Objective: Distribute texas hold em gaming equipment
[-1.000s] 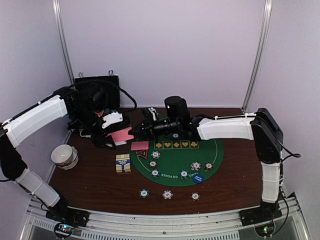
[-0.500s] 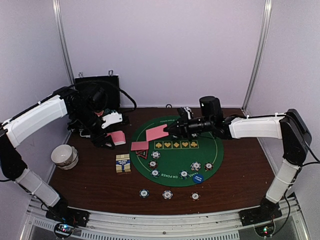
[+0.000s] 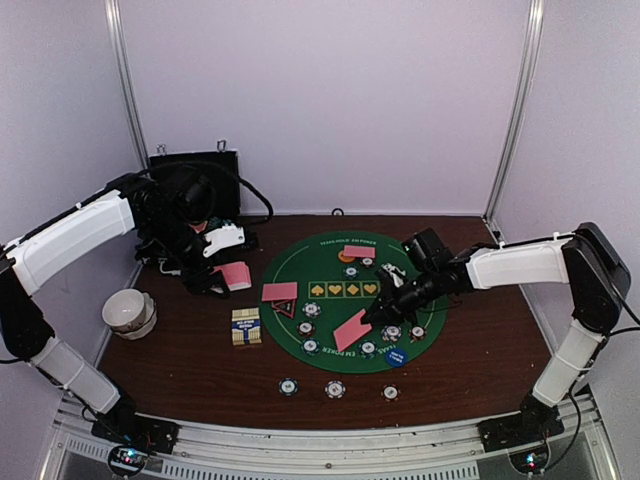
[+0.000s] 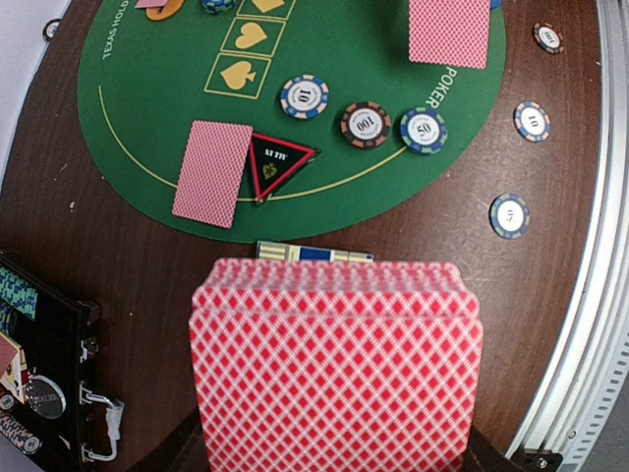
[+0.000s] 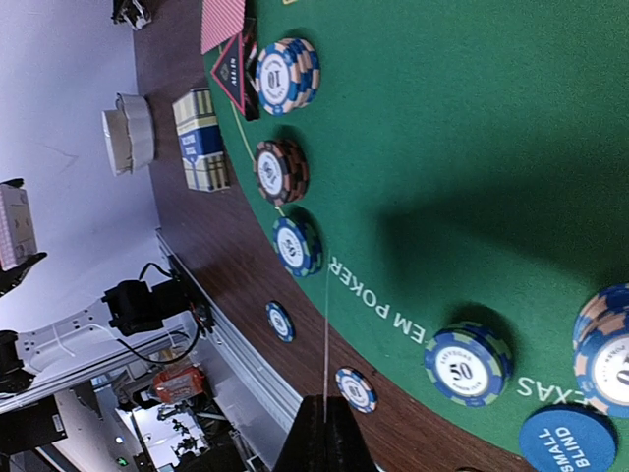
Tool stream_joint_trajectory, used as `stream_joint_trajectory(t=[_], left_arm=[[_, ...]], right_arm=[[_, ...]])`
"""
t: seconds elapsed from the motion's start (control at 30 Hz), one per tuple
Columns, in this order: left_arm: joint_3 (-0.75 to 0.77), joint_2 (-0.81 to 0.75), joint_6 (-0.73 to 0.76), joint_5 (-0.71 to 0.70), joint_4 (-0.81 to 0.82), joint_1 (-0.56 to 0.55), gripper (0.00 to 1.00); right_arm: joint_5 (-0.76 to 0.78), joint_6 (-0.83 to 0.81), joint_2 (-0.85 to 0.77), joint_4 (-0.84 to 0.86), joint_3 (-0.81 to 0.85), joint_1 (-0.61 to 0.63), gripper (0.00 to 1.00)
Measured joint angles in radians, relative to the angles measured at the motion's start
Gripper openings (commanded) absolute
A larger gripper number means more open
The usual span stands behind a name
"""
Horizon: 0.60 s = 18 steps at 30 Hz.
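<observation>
My left gripper (image 3: 222, 268) is shut on a deck of pink-red-backed playing cards (image 4: 334, 364), held above the wooden table left of the round green mat (image 3: 345, 300). Over the mat's near part, my right gripper (image 3: 374, 316) is shut on a single card (image 3: 352, 330), which shows edge-on as a thin line (image 5: 326, 334) in the right wrist view. One card (image 4: 213, 173) lies face down beside the red-black triangle marker (image 4: 275, 162). Another card (image 3: 358, 252) lies by the orange disc (image 3: 346, 257). Stripe-edged chips (image 4: 366, 124) and the blue disc (image 5: 568, 440) sit along the mat's near edge.
Three loose chips (image 3: 335, 388) lie on the wood in front of the mat. A yellow-blue card box (image 3: 246, 326) stands left of the mat, and a white bowl (image 3: 130, 310) is further left. The open black case (image 3: 195, 185) stands at the back left.
My right arm has swung away from the deck, across the mat to its near right part, carrying one card. The left arm and deck have not moved.
</observation>
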Motion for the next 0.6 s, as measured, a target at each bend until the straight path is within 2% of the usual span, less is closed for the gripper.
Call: stream_joint_trajectory(t=[0.6], left_arm=[[0.0,0.0,0.001,0.004,-0.007,0.0,0.0]], right_arm=[[0.147,-0.198,0.032,-0.219,0.1,-0.007,0.0]])
